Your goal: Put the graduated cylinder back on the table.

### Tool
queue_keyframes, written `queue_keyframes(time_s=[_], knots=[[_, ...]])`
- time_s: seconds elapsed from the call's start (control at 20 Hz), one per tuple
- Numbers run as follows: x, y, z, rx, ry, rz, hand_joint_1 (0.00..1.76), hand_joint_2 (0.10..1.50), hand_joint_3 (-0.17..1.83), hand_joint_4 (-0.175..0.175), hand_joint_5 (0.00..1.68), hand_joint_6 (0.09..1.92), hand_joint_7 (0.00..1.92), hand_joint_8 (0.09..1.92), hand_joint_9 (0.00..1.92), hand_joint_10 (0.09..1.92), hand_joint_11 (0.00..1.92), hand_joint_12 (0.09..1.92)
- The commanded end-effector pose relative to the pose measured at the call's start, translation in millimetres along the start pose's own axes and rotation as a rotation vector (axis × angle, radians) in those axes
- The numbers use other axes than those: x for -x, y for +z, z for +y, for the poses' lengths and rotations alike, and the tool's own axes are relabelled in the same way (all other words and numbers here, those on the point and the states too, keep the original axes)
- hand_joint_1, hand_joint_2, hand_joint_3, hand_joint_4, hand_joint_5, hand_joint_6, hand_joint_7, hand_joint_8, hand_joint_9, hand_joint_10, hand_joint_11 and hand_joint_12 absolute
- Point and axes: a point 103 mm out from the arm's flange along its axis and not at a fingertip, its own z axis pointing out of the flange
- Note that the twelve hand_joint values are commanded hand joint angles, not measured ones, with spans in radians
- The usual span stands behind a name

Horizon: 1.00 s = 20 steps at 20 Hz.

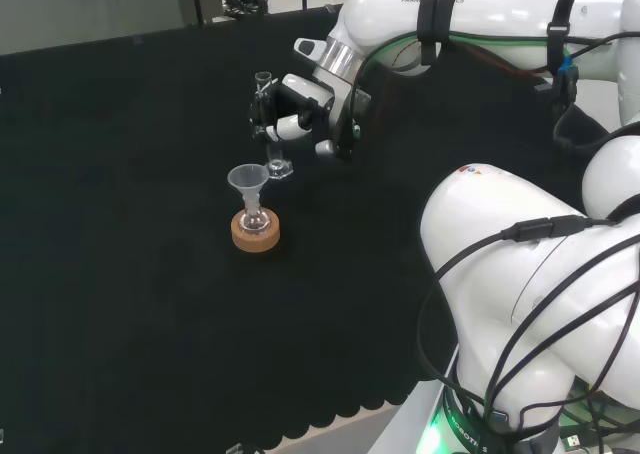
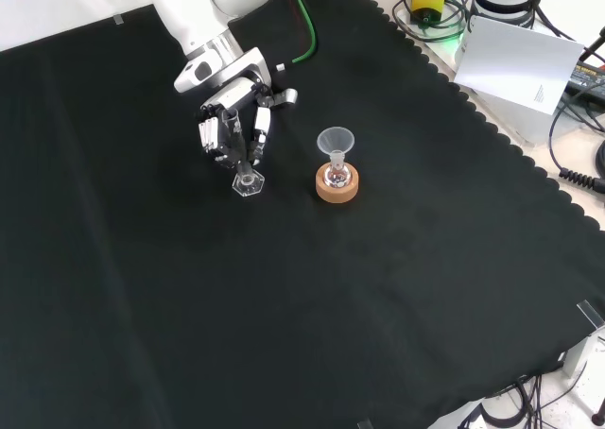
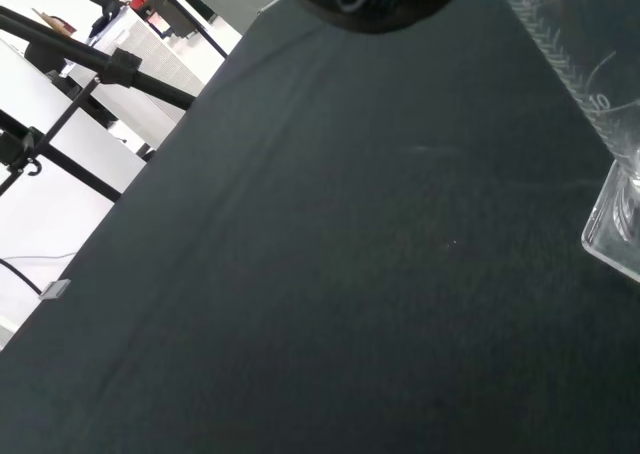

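One clear glass graduated cylinder (image 2: 245, 169) with a hexagonal foot stands upright at the upper left of the front view, its foot at or just above the black-clothed desk (image 2: 284, 316). The black and white robot hand (image 2: 232, 127) has its fingers curled round the tube from above, probably to steady it as it is set down. Just right of it, apart, a small flask with a clear funnel (image 2: 335, 144) sits in a cork ring stand (image 2: 337, 185).

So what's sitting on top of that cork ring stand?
A small clear flask sits in the cork ring, a clear funnel in its neck. Whether the flask holds liquid can't be made out.
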Motion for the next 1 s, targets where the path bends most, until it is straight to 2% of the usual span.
queue_keyframes(time_s=[0.05, 0.2, 0.3, 0.4, 0.5, 0.8, 1.0], knots=[[-2, -1, -1, -0.020, -0.012, -0.001, 1.37, 1.14, 0.00, -0.175, 0.87, 1.14, 0.74, 1.28, 1.06, 0.96, 0.99, 0.94], [-2, -2, -1, -0.036, -0.012, 0.002, 1.20, 1.14, 0.00, -0.175, 0.92, 1.10, 0.85, 0.84, 1.06, 0.63, 0.95, 0.99], [-1, -2, -2, -0.039, -0.009, 0.004, 1.17, 1.14, 0.00, -0.175, 0.93, 1.07, 0.87, 0.71, 1.08, 0.48, 0.95, 1.01], [0, -2, -3, -0.046, -0.004, 0.004, 1.24, 1.11, -0.03, -0.094, 0.89, 0.91, 0.85, 0.66, 1.08, 0.41, 0.92, 1.02], [1, -3, -5, -0.052, 0.006, 0.003, 1.26, 1.13, -0.13, -0.062, 0.86, 0.80, 0.83, 0.63, 1.09, 0.34, 0.88, 1.05], [3, -7, -7, -0.079, 0.033, 0.009, 1.17, 1.10, -0.17, -0.055, 0.73, 0.75, 0.71, 0.61, 0.99, 0.28, 0.66, 1.19], [4, -12, -8, -0.039, 0.050, 0.027, 1.10, 1.06, -0.17, -0.078, 0.54, 0.66, 0.61, 0.64, 0.89, 0.32, 0.55, 1.25]])
